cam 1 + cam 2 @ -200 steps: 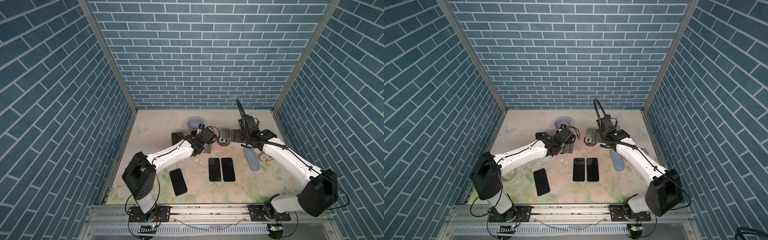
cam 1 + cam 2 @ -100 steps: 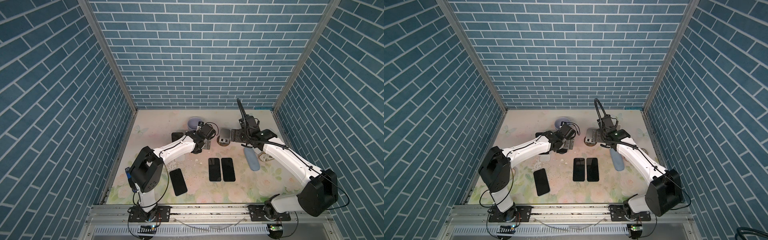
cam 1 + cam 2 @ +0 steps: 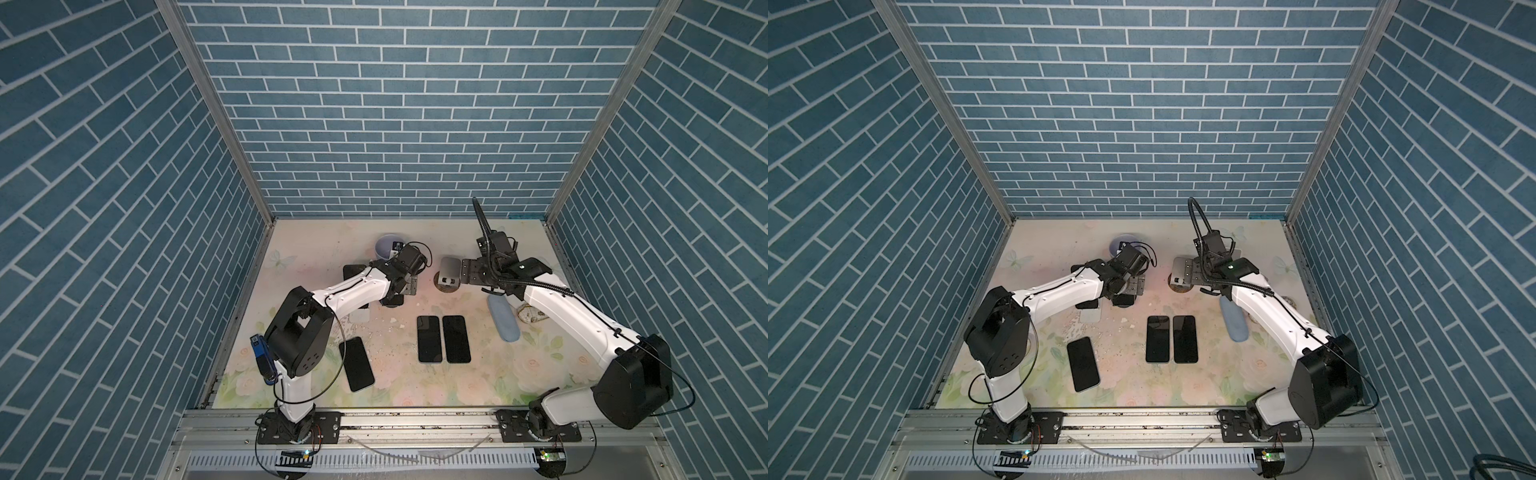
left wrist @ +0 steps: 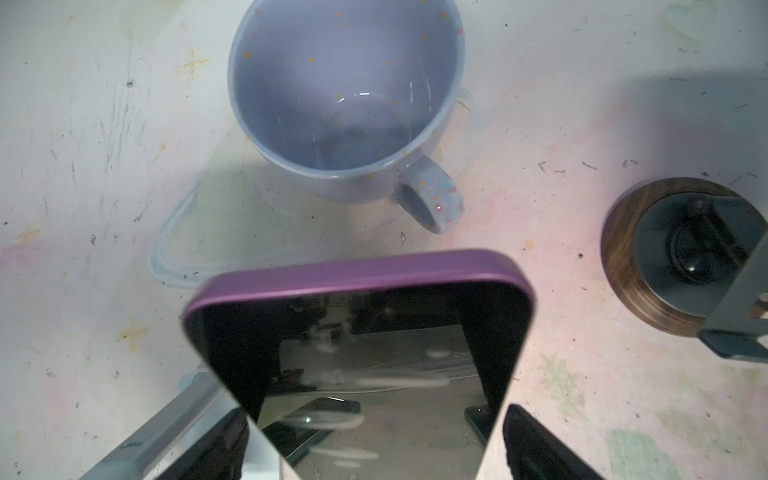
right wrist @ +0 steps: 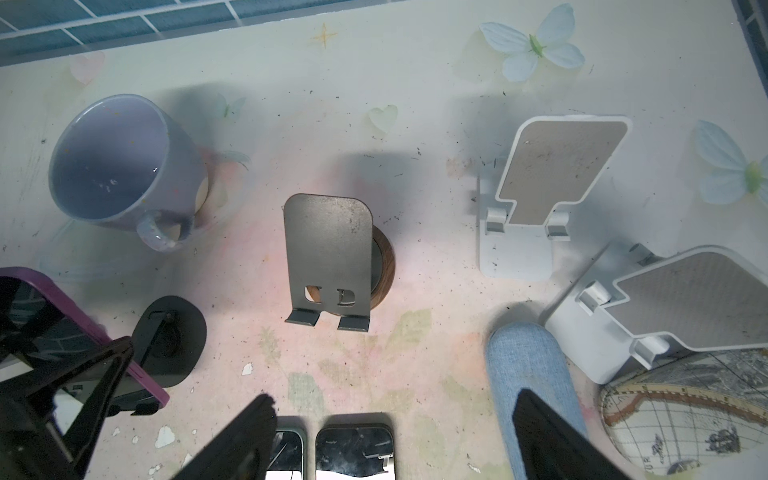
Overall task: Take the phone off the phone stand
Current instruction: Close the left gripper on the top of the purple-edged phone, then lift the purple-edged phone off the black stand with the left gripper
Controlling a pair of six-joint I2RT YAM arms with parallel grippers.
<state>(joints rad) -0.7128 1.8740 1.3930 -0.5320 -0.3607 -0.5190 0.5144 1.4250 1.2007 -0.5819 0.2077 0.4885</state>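
Open worktop (image 3: 299,253) lies far left and near right, while the middle is crowded by a mug (image 3: 384,246), the propped phone (image 4: 357,328), a grey stand (image 3: 449,268), two flat phones (image 3: 429,338) side by side, and a blue case (image 3: 503,322) at right.

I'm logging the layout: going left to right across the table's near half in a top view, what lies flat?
Lone phone → left phone of the pair → right phone of the pair → blue pouch.
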